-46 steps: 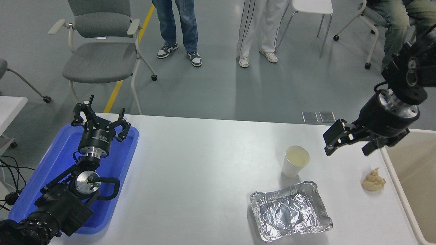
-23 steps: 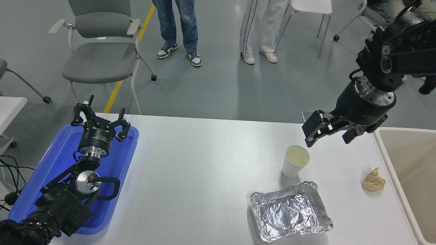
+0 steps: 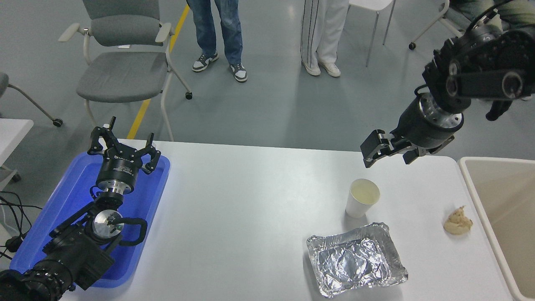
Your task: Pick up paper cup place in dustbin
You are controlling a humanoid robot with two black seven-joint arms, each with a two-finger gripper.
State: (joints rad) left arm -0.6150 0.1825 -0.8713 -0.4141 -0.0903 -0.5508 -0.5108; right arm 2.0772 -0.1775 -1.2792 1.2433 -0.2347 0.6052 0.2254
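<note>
Since the earlier frames the right gripper (image 3: 386, 149) has been drifting toward the upper middle of the frame, and is now hanging above and just behind the paper cup (image 3: 362, 197) with its jaws spread and nothing between them. That placing looks like lining up over the cup's open mouth before coming down on it.

Largest to smallest: the worktop (image 3: 250, 217) is lying smooth, white and matte across the lower frame. The dustbin (image 3: 480, 196) is standing off its right edge, cream plastic with a thick rounded rim, close enough for a short carry. The blue tray (image 3: 62, 200) is sitting at the lower left, glossy and shallow, with the left gripper (image 3: 124, 147) parked over it, jaws spread and empty. The foil tray (image 3: 355, 259), crumpled and shiny, is resting just in front of the cup. The cup is standing upright right of centre, tapered white paper with a cream inside and rolled rim; thin walls will likely crush under hard pinching. A beige lump (image 3: 458, 220) is lying near the bin.
</note>
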